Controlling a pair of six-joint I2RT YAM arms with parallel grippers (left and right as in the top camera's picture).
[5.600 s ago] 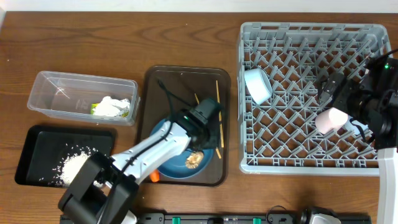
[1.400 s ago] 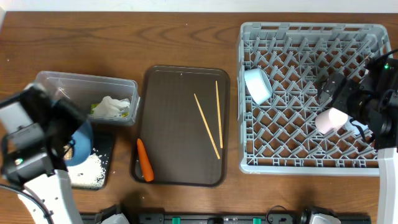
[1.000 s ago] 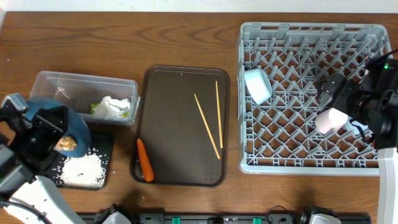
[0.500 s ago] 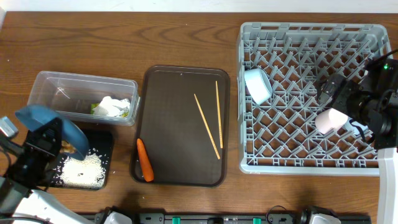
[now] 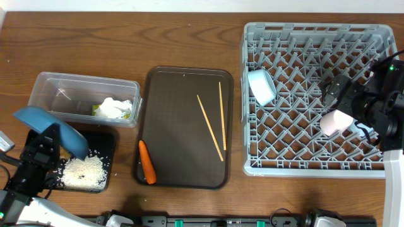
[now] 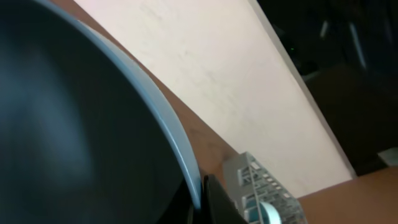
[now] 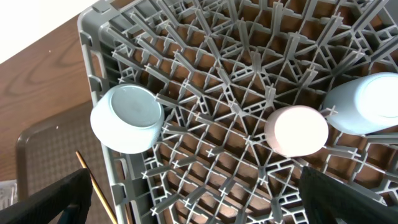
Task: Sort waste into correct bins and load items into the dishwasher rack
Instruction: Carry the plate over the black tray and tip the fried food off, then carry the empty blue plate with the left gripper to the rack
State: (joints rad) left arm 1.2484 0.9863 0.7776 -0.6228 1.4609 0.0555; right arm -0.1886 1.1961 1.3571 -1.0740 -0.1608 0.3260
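Observation:
My left gripper (image 5: 49,144) is shut on the rim of the large blue plate (image 5: 52,128) and holds it steeply tilted over the black tray (image 5: 106,146), where white rice (image 5: 82,171) lies. In the left wrist view the plate (image 6: 74,124) fills the left part of the frame, with a finger (image 6: 211,202) clamped on its rim. The brownish scrap shows just below the plate. The clear tub (image 5: 63,94) holds the wrapper (image 5: 113,108). The carrot (image 5: 147,162) and two chopsticks (image 5: 210,128) lie on the brown tray (image 5: 183,82). My right gripper (image 7: 193,199) is open and empty above the rack (image 5: 303,38), near the pink cup (image 7: 297,130), the light blue cup (image 7: 367,106) and the bowl (image 7: 127,118).
The rack sits at the right, the brown tray in the middle, and the tub and black tray at the left. Bare wooden table (image 5: 126,44) runs along the back. The left arm overhangs the table's front left corner.
The left gripper still holds the plate tilted over the black tray. The scrap no longer shows on the plate. The right arm has not moved.

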